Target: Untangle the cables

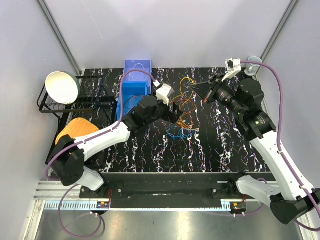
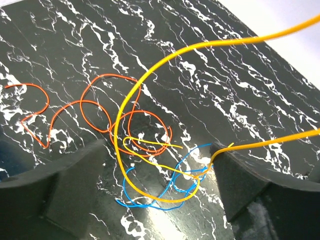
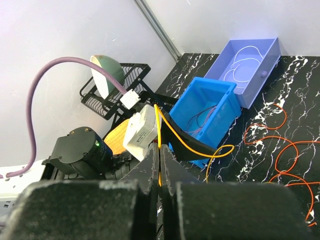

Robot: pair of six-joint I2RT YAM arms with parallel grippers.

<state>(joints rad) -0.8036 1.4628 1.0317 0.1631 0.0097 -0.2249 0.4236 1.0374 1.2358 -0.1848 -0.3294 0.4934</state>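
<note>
Right hand point(image 3: 159, 152): pinched shut on the yellow cable point(image 2: 116, 131), held up off the counter point(image 1: 210, 145) to the right of the heap.
Left hand point(image 2: 159, 147): fingers spread wide, gripping nothing; the yellow cable seems to drape over its right finger.
Cables point(image 1: 182, 112): loose heap mid-counter, right under the left hand.
Axis: the yellow cable runs from the right hand leftward and down into the heap.
Nearer hand: left, poised over the knot.
Judgement: left hovers over the heap, right pulls away rightward.
</note>
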